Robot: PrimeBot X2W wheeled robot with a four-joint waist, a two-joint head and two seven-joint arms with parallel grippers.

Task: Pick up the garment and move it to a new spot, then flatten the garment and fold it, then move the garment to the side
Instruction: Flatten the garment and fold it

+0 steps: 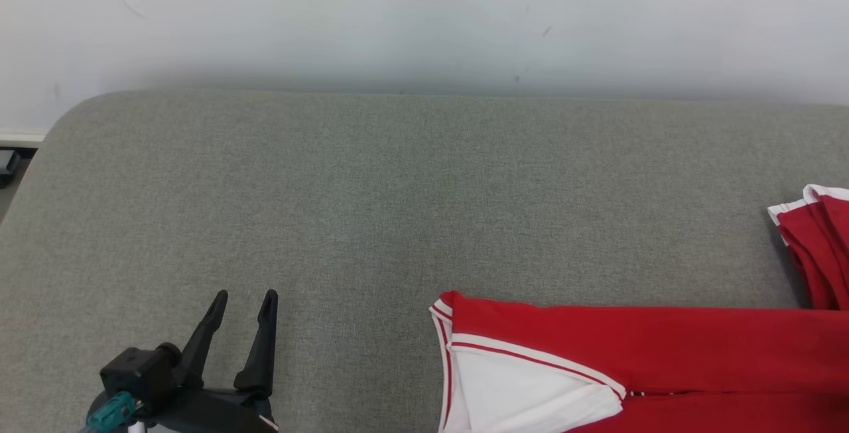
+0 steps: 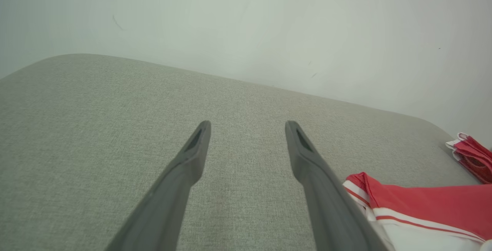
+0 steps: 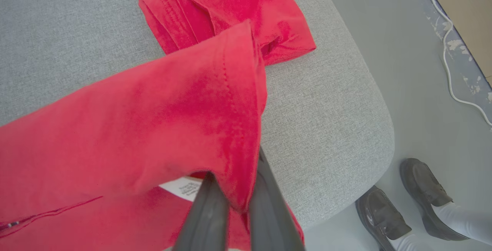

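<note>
The garment [image 3: 153,120] is pinched at its hem by the right tool [image 3: 235,174], cloth draped just ahead; the left tool [image 1: 243,297] is spread, well apart. Grip could be lost if tugged.

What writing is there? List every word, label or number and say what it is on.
On the white label under the lifted fold of the red garment: lines of print, too small and blurred to read.
No other words, numbers or signs can be read anywhere else.
</note>
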